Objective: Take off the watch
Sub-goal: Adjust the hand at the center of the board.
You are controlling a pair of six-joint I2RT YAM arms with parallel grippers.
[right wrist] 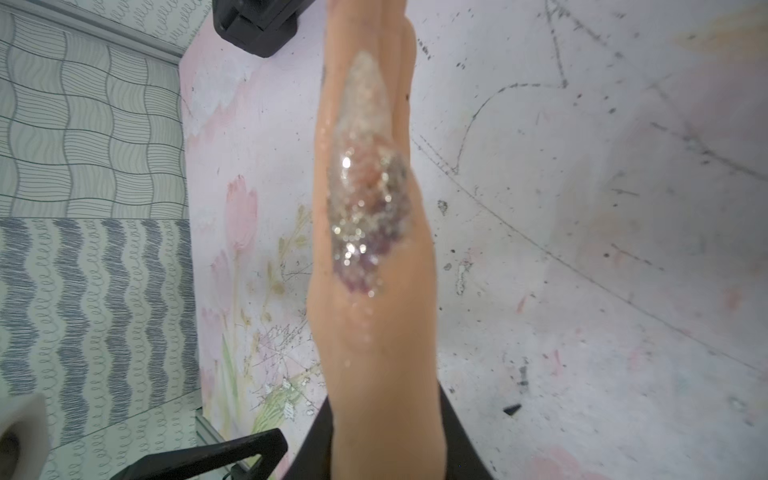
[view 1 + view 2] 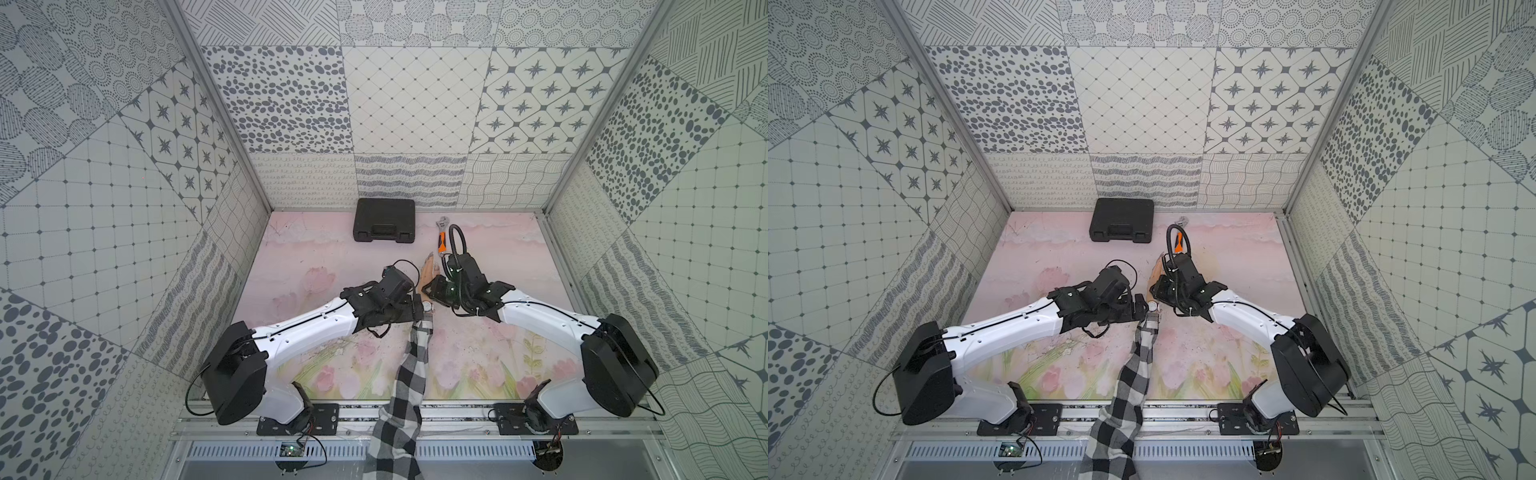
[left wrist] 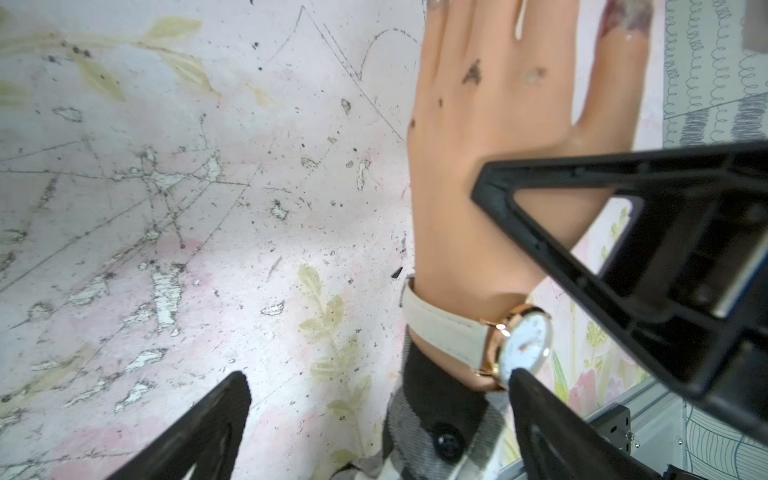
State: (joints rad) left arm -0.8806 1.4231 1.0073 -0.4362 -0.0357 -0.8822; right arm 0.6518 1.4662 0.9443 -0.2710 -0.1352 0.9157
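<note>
Light, probably fragile watch (image 3: 524, 345) sits on the mannequin hand (image 3: 490, 137) at its wrist (image 3: 453, 291), soft pale strap (image 3: 444, 328) likely the safest hold; left gripper (image 3: 378, 376) straddles that wrist wide apart, right gripper (image 1: 384, 419) clamps the mannequin hand.

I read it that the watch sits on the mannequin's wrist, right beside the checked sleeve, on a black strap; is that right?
Not quite: the strap is pale white, not black. The left wrist view shows the watch on its pale strap around the mannequin's wrist, right beside the checked sleeve.
</note>
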